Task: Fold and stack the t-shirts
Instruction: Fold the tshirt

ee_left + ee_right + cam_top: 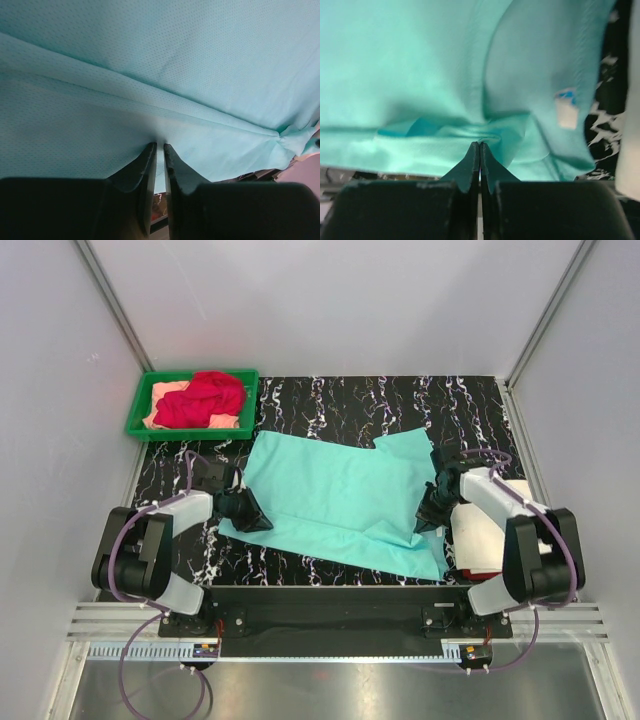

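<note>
Nearly closed, the left gripper [160,145] leaves only a thin slit between its tips, with the near-left edge of the mint-teal t-shirt [340,500] beneath them. The right gripper [479,143] is pressed fully together on a puckered fold at the shirt's right edge. Both arms reach low and inward from their bases, wrists bent toward the cloth. The shirt lies spread across the black marbled table [330,400] between them. At the far left, a green tray [135,425] holds a red t-shirt [205,395] over a peach t-shirt [160,392].
</note>
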